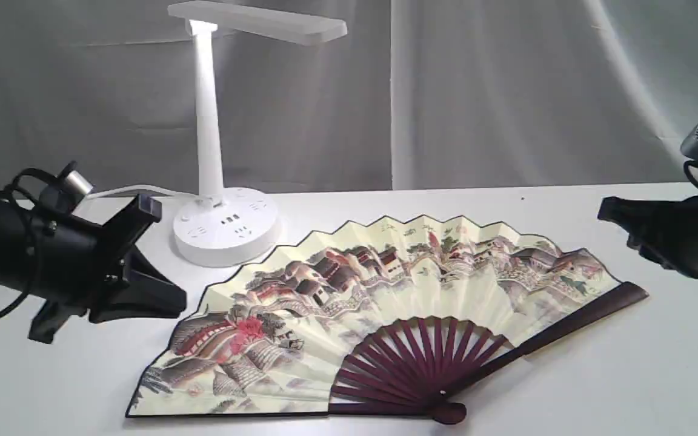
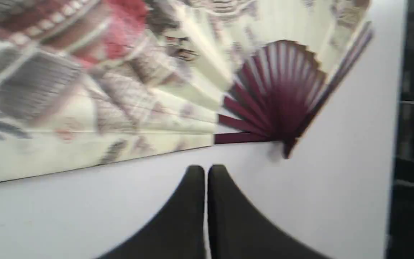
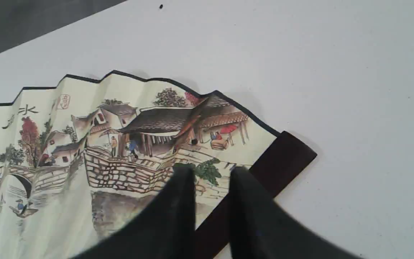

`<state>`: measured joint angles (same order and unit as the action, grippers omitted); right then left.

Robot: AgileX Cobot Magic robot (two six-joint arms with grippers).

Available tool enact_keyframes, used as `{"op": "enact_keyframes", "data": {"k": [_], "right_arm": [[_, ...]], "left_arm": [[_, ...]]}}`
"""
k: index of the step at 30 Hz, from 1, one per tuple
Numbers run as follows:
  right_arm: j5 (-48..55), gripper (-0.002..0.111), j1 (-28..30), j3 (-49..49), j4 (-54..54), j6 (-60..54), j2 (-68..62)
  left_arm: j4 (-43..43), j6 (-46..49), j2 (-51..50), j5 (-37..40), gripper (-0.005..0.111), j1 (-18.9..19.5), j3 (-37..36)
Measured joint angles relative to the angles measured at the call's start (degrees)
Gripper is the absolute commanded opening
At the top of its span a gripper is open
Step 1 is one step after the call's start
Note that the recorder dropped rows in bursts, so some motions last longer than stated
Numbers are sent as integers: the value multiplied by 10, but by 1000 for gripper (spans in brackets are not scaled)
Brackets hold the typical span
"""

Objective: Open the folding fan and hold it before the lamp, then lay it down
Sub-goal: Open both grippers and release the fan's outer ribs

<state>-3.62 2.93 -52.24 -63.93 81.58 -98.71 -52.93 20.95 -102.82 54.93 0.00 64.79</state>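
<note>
Fan (image 1: pixel 385 284) lay fully spread and flat on the table (image 1: pixel 628 375), with its pivot (image 1: pixel 449 413) close to the near edge and its scalloped black rim toward the far side. Its left straight edge ran along the near side. Its right guard (image 1: pixel 585 315) angled away to the right and farther back. The lamp (image 1: pixel 209 121) stood at the far left, its round base just beyond the fan's far-left pleats and not touching them. Bare white tabletop showed right of the guard, in the far strip before the grey curtain (image 1: pixel 506 91), and at the near left.

The leaf was pleated cream paper painted with houses, stone walls and a red blossom. Dark maroon wooden ribs (image 1: pixel 422 357) radiated from the rounded pivot. The lamp was smooth white plastic with a slim stem, a flat bar head and sockets in the base. Its white cord (image 1: pixel 125 191) trailed off to the left.

I reached in low from the left, slanting down, and my left gripper (image 2: pixel 206 171) hovered over the table just beside the fan's left end. Its fingers were pressed almost together, with only a hairline between them and nothing gripped; that wrist view was blurred. My right gripper (image 3: pixel 210 176) hung raised at the right, over the bare table beside the guard. Its jaws stood a narrow gap apart and were empty.
</note>
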Motion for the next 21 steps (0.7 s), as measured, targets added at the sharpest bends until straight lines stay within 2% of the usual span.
{"op": "enact_keyframes", "data": {"k": [2,6,9,17,21], "right_arm": [[0,0,0,0,-12,0,0],[0,0,0,0,-28,-2,0],[0,0,0,0,-53,-2,0],[43,0,0,-16,-149,-4,-8],[103,0,0,-27,-215,-5,-18]], "left_arm": [[83,-47,0,0,0,0,26],[220,-121,0,0,0,0,65],[291,-160,0,1,0,-1,85],[330,-186,0,0,0,-1,98],[339,-186,0,-1,0,0,98]]}}
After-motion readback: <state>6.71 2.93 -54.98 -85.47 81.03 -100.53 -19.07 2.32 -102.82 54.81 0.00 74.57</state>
